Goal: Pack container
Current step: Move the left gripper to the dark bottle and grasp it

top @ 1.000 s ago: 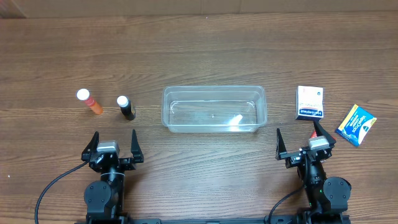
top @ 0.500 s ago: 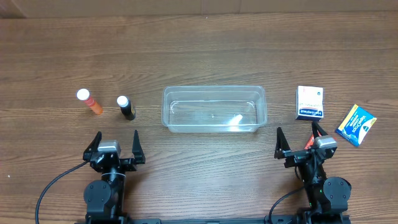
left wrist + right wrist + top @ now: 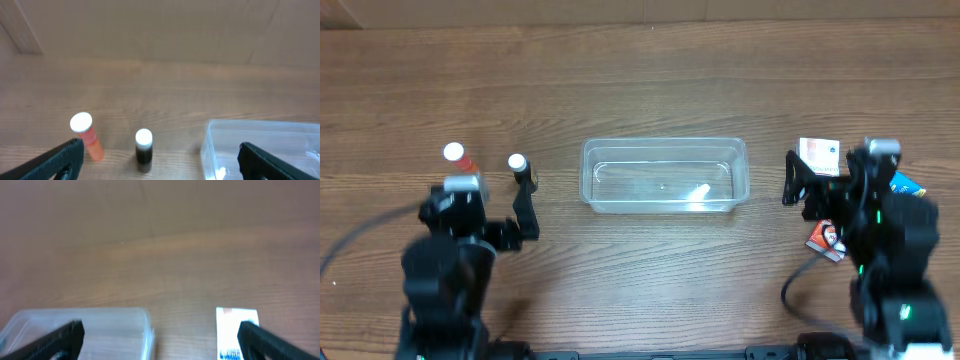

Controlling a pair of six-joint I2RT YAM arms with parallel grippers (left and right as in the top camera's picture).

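Hovering: L gripper (image 3: 160, 148), R gripper (image 3: 160, 328) wide open, flanking container (image 3: 588, 176).

No legible text anywhere; print on the white box (image 3: 818, 153) too small and blurred for reading

Brown wood-grain table (image 3: 640, 70); clear container (image 3: 665, 142), centre; white-capped orange bottle (image 3: 89, 141), left; white-capped black bottle (image 3: 143, 150) beside it; white box (image 3: 237, 329), blue print, right.

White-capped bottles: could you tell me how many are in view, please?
2: an orange plastic bottle and, right of it, a black bottle, both left of the clear container. Others may be hidden.
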